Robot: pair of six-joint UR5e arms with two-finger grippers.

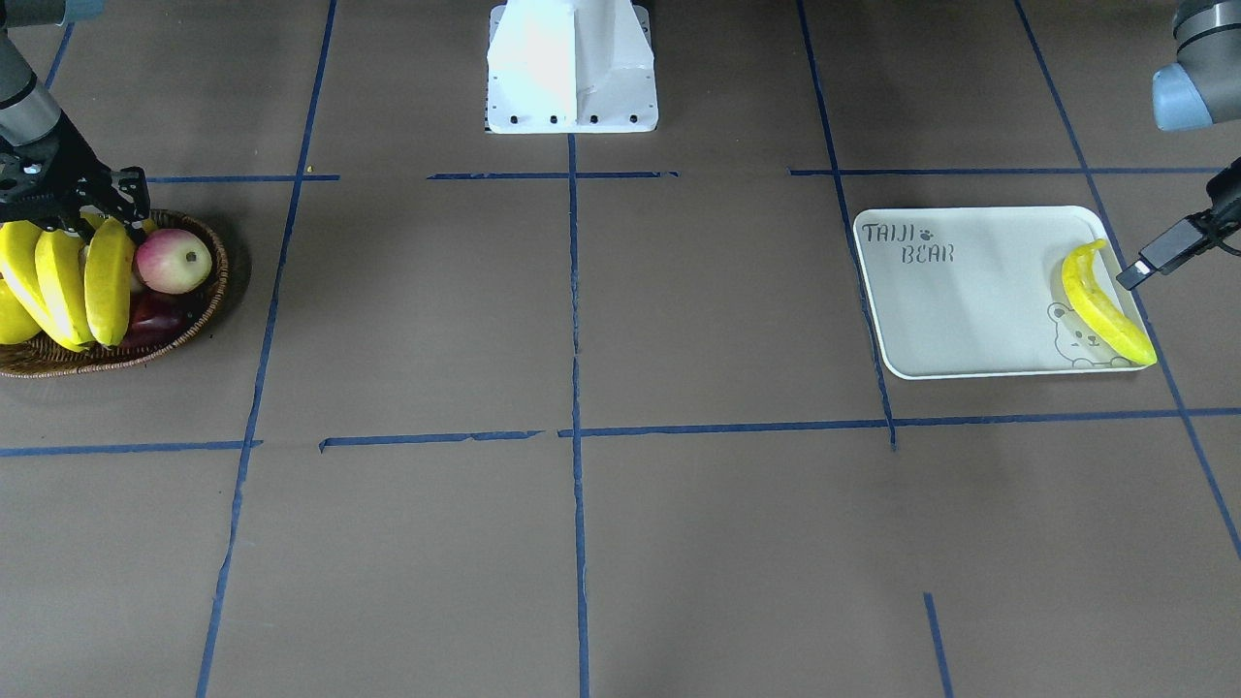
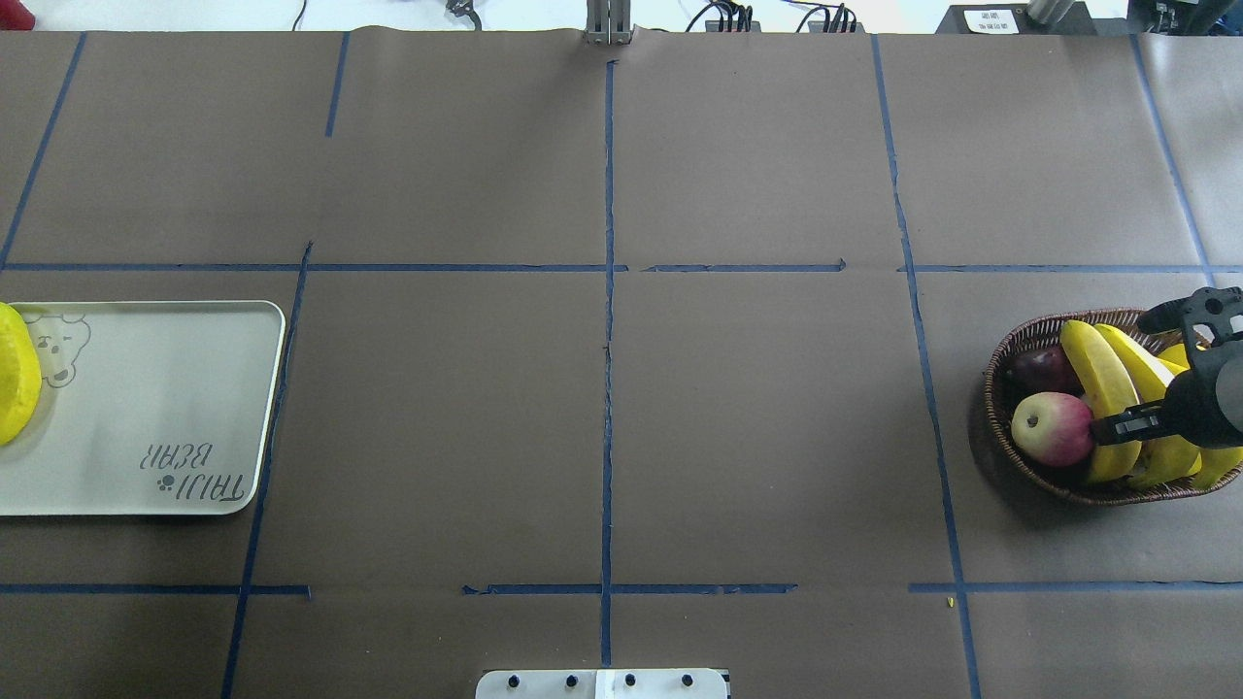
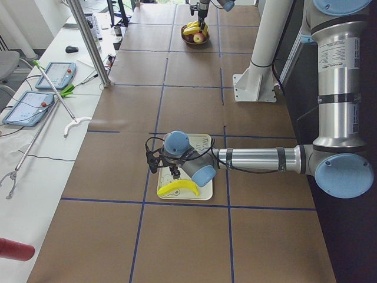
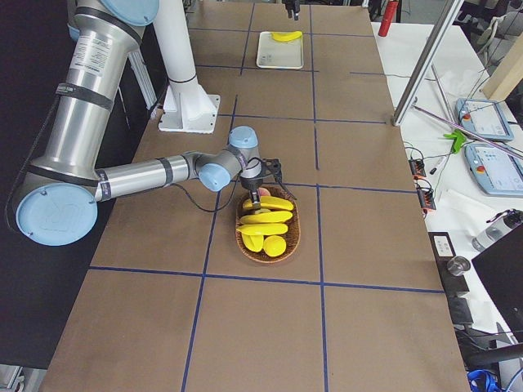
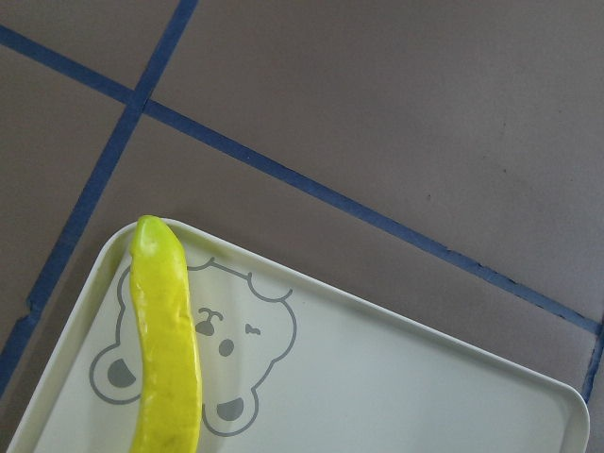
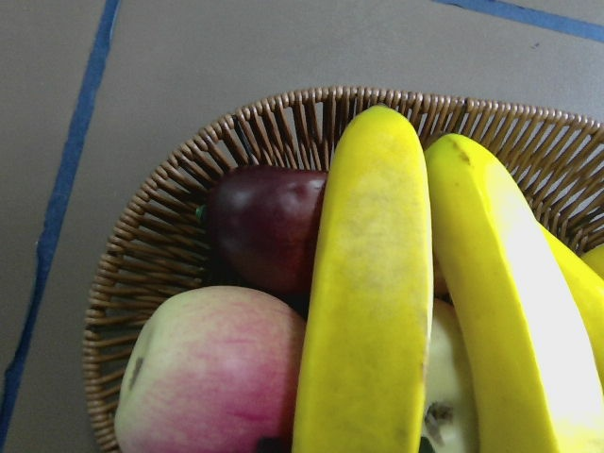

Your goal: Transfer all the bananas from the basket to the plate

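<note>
Three bananas [image 1: 107, 281] lie side by side in the wicker basket [image 1: 208, 291] at the table's end on my right. They also show in the overhead view [image 2: 1102, 388] and close up in the right wrist view [image 6: 368, 311]. My right gripper [image 2: 1138, 369] is open, low over the basket, with its fingers straddling one of the bananas. One banana [image 1: 1100, 305] lies free on the cream plate [image 1: 970, 291], across the bear face at its outer edge. My left gripper [image 3: 162, 164] hovers open just above that edge, apart from the banana. One of its fingers [image 1: 1154, 257] shows in the front view.
The basket also holds a red-yellow apple [image 1: 173, 260], a dark red apple [image 6: 269, 222] and a short yellow-green fruit [image 4: 274, 244]. The robot's white base [image 1: 572, 68] stands at the table's middle rear. Blue tape lines cross the brown table.
</note>
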